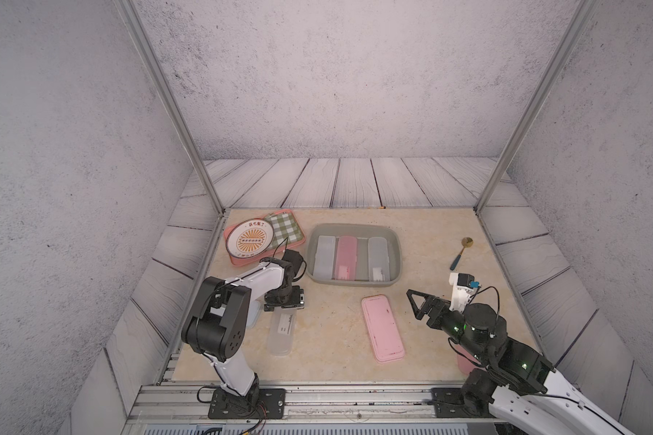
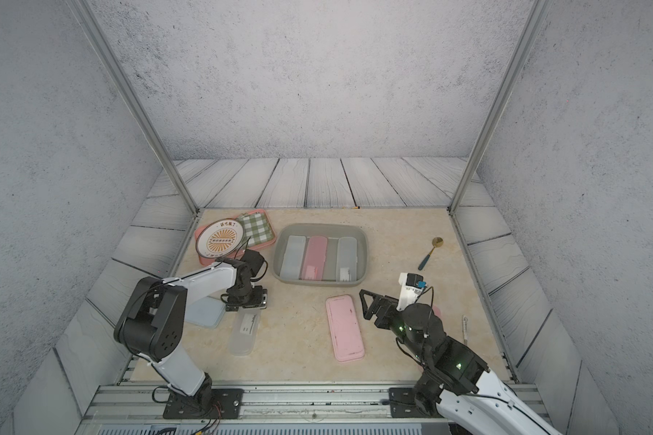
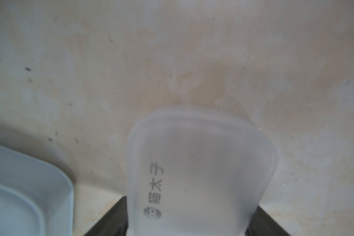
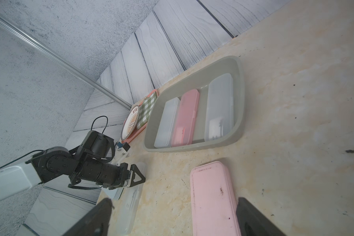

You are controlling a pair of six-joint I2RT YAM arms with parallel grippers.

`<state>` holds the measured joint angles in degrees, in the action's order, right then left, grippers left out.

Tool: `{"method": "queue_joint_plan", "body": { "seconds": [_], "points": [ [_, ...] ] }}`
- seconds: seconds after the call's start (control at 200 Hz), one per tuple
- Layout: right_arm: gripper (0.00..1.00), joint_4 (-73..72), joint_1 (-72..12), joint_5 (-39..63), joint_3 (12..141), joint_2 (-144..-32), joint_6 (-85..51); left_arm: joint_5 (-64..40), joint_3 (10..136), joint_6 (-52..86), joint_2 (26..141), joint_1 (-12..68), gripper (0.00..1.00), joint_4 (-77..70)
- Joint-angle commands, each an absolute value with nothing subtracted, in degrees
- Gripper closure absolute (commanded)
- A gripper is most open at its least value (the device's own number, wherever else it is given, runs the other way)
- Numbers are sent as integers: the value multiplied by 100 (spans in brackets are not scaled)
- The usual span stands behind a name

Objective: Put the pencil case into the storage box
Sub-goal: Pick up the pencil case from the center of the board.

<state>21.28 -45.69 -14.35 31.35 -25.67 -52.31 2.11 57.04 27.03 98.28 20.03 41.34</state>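
A frosted translucent pencil case [image 1: 281, 335] [image 3: 200, 163] with printed lettering lies flat on the table at the front left. My left gripper [image 1: 283, 301] [image 3: 190, 224] is low over its far end, with one dark finger against each long side. Whether the fingers press it I cannot tell. A larger pink pencil case [image 1: 382, 327] [image 4: 213, 200] lies at the front centre. My right gripper [image 1: 415, 305] [image 4: 172, 224] hovers open just to its right, touching nothing. The grey-green storage box [image 1: 351, 227] [image 4: 192, 147] stands behind, holding two translucent cases and a pink one side by side.
A pink tray [image 1: 238, 260] with a round plate [image 1: 247, 237] and checked cloth sits at the back left. A gold spoon with a blue handle [image 1: 460, 252] lies at the back right. A pale blue flat lid [image 2: 204, 312] [image 3: 18, 194] lies under my left arm.
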Motion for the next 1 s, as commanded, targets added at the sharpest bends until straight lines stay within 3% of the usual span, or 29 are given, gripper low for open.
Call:
{"method": "queue_joint_plan", "body": {
  "seconds": [0.0,0.175,0.345,0.585,0.721,0.996],
  "points": [
    [4,2348,-4568,-1841,3250,-2439,-5317,184,5668,2824,10099,1995,32,4051],
    [4,2209,-4570,-2021,3247,-2425,-5326,149,5574,2695,9747,1971,42,3982],
    [3,2101,-4571,-2017,3295,-2451,-5274,233,5436,2485,8679,1925,52,3931],
    [3,1972,-4571,-2015,3240,-2452,-5216,144,5460,2373,7546,1925,57,4099],
    [3,1994,-4570,-1958,3259,-2418,-5212,-68,5913,2356,7282,1925,64,4392],
    [3,2122,-4573,-1934,3151,-1998,-5339,-194,6519,2471,7113,1926,69,4409]
  ]
}}
